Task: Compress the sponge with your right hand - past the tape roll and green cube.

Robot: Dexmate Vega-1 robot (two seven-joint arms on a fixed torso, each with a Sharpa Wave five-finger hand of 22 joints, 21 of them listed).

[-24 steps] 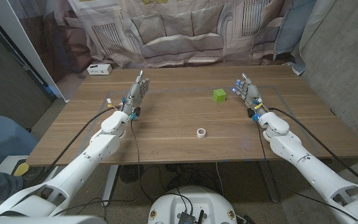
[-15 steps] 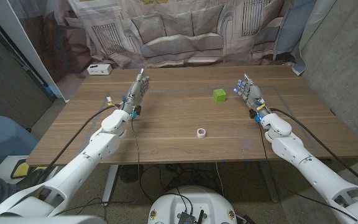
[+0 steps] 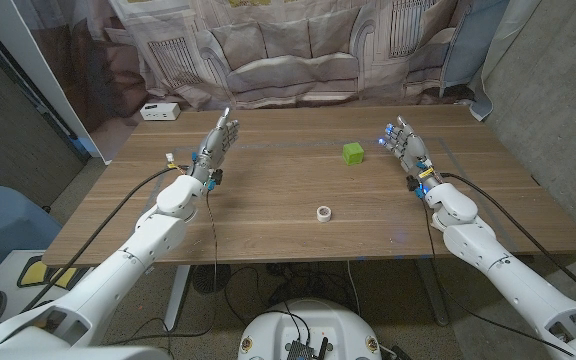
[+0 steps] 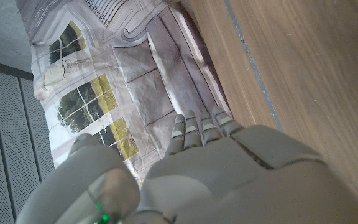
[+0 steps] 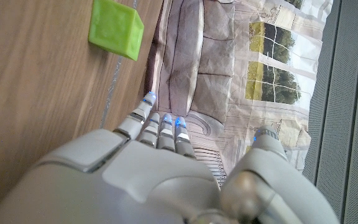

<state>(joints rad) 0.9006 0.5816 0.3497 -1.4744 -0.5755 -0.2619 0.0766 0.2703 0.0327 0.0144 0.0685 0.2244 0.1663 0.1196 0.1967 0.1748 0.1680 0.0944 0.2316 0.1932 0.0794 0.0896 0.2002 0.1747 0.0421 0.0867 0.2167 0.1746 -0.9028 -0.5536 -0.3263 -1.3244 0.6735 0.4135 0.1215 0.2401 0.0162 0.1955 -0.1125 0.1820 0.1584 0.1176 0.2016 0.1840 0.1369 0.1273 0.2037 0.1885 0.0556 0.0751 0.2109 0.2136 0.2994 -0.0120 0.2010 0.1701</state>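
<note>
- Sponge searching is the step you are in, as I judge it: no sponge is showing anywhere on the wooden table (image 3: 268, 215), so I cannot tell you where the task's thing is lying.
- Your right hand (image 3: 405, 148) is standing over the right side of the table, fingers straight, a little apart and pointing toward the far edge, holding nothing.
- Your left hand (image 3: 216, 145) is posing the same way on the left side, fingers extended and empty.
- The green cube (image 3: 353, 152) is sitting just beside your right hand, on its inner side, a little apart from the fingertips; the right wrist view is showing it near the table's far edge.
- The tape roll (image 3: 323, 213) is lying flat nearer the robot, around the table's middle, well apart from both hands.
- The next move, in my judgement, is calling for you to locate the sponge first, then carry the right hand past cube and roll without brushing either; the cube, being so near, is the likelier thing to get knocked.
- A small white box (image 3: 158, 111) is resting at the far left corner, well out of your way.
- A printed backdrop cloth (image 3: 288, 45) is hanging behind the table.
</note>
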